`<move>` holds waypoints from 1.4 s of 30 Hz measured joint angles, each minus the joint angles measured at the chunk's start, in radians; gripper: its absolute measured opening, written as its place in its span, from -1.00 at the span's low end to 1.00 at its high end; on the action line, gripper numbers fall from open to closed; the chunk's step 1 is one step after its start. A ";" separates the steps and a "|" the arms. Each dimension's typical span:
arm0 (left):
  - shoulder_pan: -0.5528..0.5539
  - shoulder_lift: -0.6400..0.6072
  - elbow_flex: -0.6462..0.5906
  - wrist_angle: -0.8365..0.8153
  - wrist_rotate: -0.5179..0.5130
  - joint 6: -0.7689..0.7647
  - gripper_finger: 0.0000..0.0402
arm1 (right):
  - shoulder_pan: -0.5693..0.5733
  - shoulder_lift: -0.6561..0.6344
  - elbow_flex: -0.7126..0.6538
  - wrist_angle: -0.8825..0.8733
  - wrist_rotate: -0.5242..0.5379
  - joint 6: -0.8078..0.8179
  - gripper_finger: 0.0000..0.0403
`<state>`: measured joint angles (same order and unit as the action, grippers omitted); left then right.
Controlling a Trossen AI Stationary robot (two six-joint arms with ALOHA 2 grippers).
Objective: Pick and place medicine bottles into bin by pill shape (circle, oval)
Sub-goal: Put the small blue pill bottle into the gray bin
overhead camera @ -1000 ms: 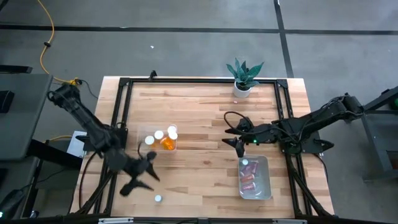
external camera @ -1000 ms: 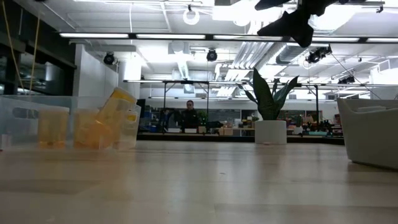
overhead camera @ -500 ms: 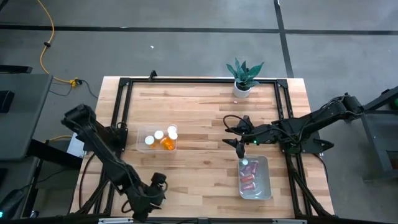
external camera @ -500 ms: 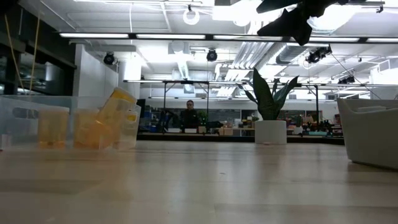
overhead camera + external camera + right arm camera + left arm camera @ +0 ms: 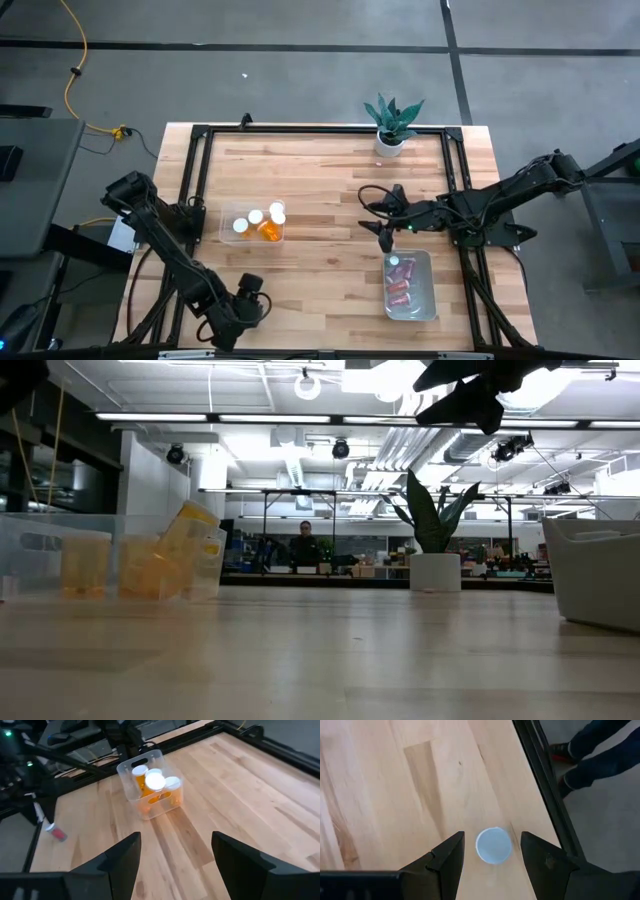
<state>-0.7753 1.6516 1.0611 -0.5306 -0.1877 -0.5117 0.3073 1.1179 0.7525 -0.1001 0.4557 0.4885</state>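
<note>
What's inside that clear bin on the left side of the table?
The clear bin holds orange medicine bottles with white caps; four caps show from above. One bottle lies tilted. The pills inside, and anything beneath the bottles, can't be made out.

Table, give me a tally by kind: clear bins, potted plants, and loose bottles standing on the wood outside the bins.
Clear bin: 1
Potted plant: 1
Loose bottle: 1
Total: 3
</note>
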 joint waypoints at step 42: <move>0.077 -0.053 0.008 -0.008 -0.036 0.154 -0.44 | 0.003 -0.007 0.000 0.041 -0.107 -0.002 0.17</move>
<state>-0.6985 1.5985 1.0687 -0.5385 -0.2235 -0.3574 0.3098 1.1110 0.7528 -0.0588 0.3488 0.4863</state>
